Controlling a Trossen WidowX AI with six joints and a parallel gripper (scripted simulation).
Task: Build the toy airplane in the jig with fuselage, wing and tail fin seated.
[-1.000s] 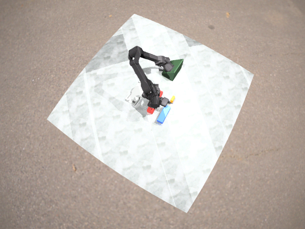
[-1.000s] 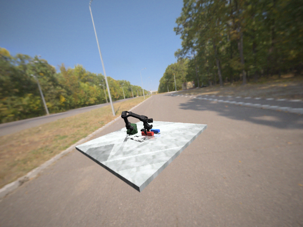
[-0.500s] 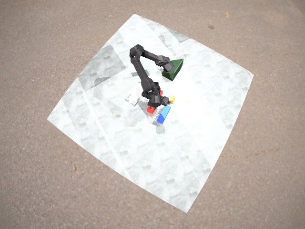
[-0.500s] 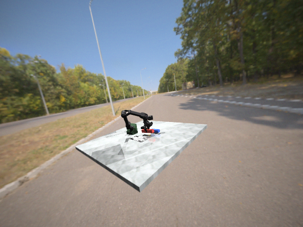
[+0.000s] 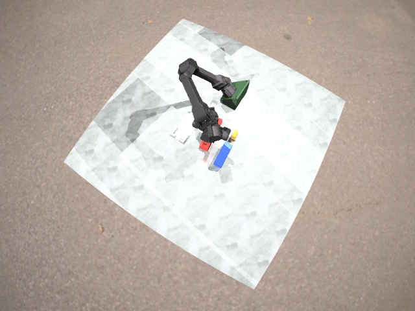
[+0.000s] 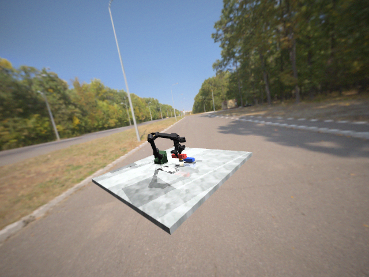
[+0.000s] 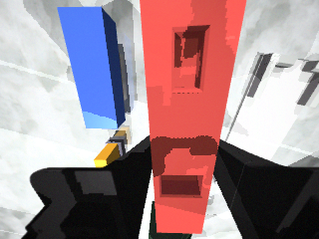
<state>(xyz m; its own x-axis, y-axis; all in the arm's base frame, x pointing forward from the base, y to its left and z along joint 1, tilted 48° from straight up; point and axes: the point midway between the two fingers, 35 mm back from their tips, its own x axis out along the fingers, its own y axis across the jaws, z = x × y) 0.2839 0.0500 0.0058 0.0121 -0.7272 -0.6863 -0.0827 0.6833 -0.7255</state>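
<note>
Your pincer (image 5: 211, 132) (image 6: 177, 152) (image 7: 177, 136) is clamped on the red fuselage (image 5: 204, 145) (image 6: 180, 156) (image 7: 186, 115), which hangs above the surface (image 5: 201, 201) (image 6: 172, 202) (image 7: 25, 115). You've got it by the sides between the two sockets, and I'd guess that's to leave both openings free and the underside clear for the cradle (image 5: 182, 133) (image 6: 169, 169) (image 7: 260, 75), at 9 o'clock from the pincer in the top view. The blue wing (image 5: 222, 155) (image 6: 189, 160) (image 7: 95, 70) waits at 5 o'clock, the yellow tail fin (image 5: 234, 135) (image 7: 108, 153) near 3, probably parked for later.

Long axis: 1 to 7 o'clock from above, roughly level. Your wrist view has it 12 to 6, big socket toward 12, small one toward 6, so I'd call the 6 end the tail.
</note>
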